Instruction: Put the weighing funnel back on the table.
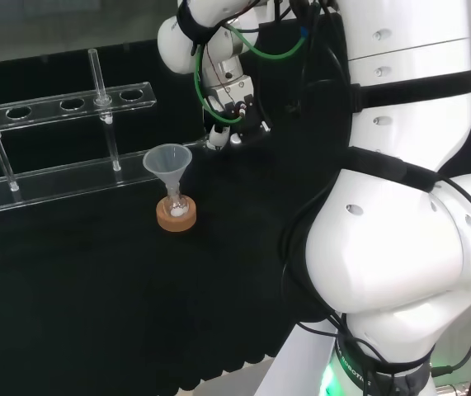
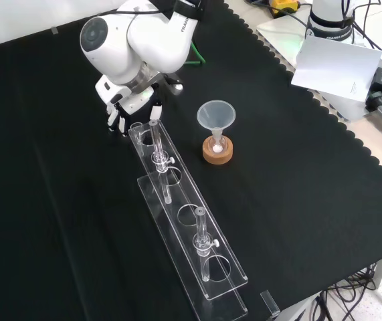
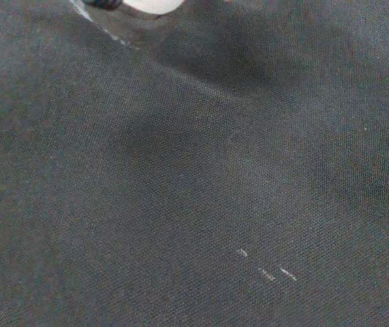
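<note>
Obs.: hand (image 1: pixel 233 111) was low over the black cloth (image 2: pixel 57 200), just beside the far end of the clear tube rack (image 2: pixel 180 195) in the front view, well apart from the funnel (image 2: pixel 216 115). The funnel stood mouth up in its small flask (image 1: pixel 175 202) on the cork ring (image 1: pixel 176 218), untouched.

Wrist view: bare cloth close beneath, with a blurred white part of the hand (image 3: pixel 152 5) at the edge.

Grasp: the hand was partly open; could not tell whether it held anything. Weighing funnel: position not resolved; could not tell if it was carried or already down.

Judgement: set-down stage, hand at or near placing height.

Next move, if the piece is carried: lower onto bare cloth clear of the rack end, release, then lift straight up. Risk: brushing the rack's nearest tube on the way out.
</note>
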